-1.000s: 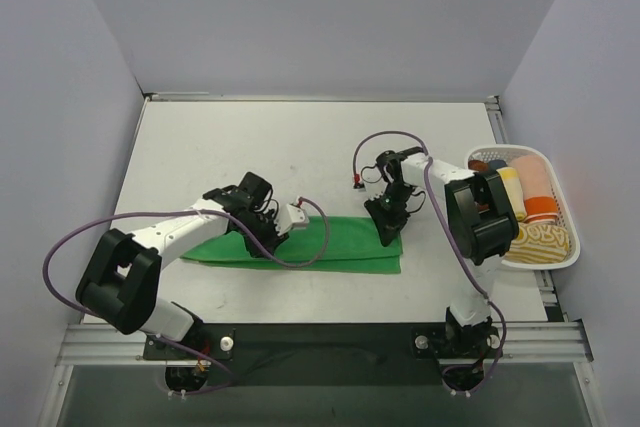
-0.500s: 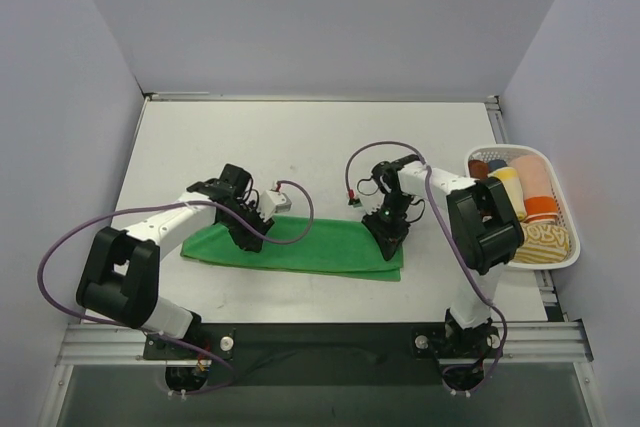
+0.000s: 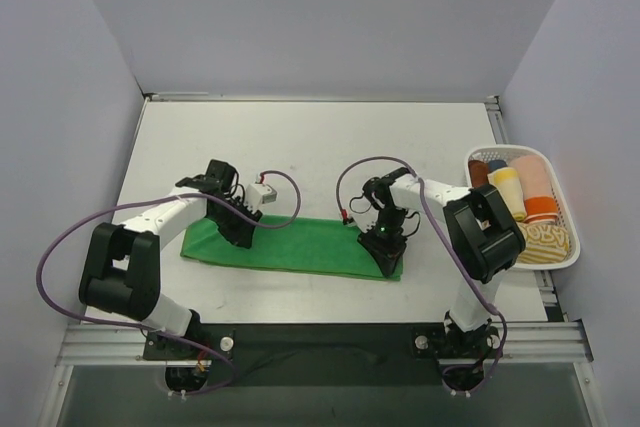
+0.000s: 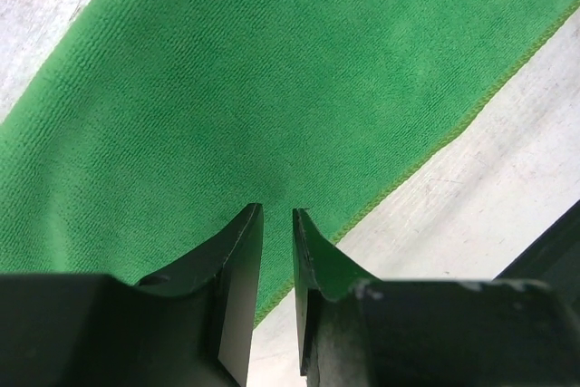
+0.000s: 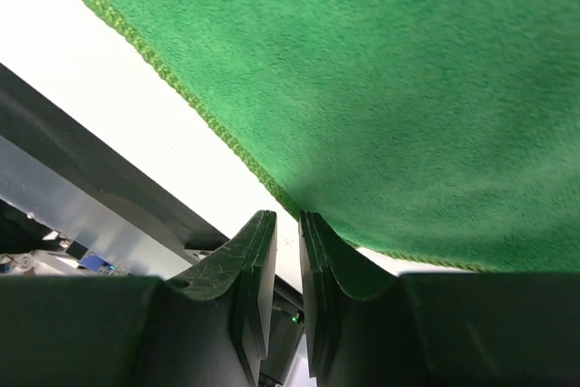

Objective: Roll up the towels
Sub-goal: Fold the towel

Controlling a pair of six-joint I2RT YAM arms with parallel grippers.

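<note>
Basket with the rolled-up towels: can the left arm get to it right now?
Probably not. The basket sits far off to the right, while the left tool is down on the left end of the green towel, and the right arm stands between them.

enclosed tabletop cell, evenly lit
white matte table; plain pale grey-lilac back wall, left wall and right wall closing three sides; metal rail along the near edge; soft light, faint shadows.
</note>
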